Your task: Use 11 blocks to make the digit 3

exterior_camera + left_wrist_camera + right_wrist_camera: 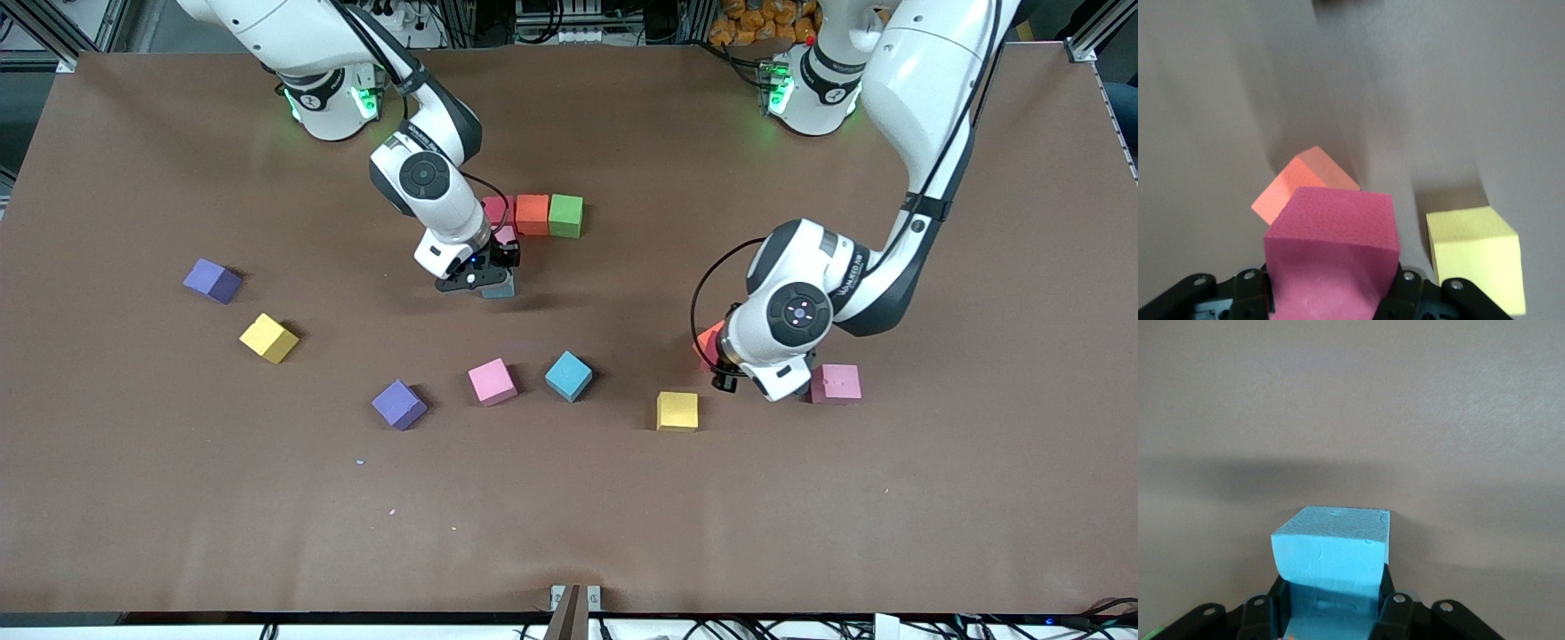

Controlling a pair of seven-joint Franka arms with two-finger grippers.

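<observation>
Front view: the right gripper (487,283) is down near the middle of the table (133,498), clamped on a blue block (500,288) that mostly hides under it. Right by it, farther from the camera, there's a short row: a pink block (496,212), an orange block (532,214) and a green block (566,216), touching side by side. The left gripper (740,380) is well above the table toward the left arm's end, mostly hidden by its own wrist, with a red-orange block (709,342) peeking out beside it and a dusty pink block (836,384) just next to the arm. Loose ones are scattered nearer the camera: a yellow block (677,411), another blue block (568,376), a light pink block (492,381), a purple block (399,404), plus a second yellow block (268,338) and second purple block (212,281) toward the right arm's end.

Left wrist view: the fingers (1405,287) are clenched on a magenta block (1331,257). The red-orange one (1305,183) sits tilted just past it, and a yellow one (1475,253) sits close by.

Right wrist view: the fingers (1395,610) squeeze the blue block (1331,570), which looks a bit dented from the grip. Mostly bare table around it, with a bit of the green block at the lower left edge.
</observation>
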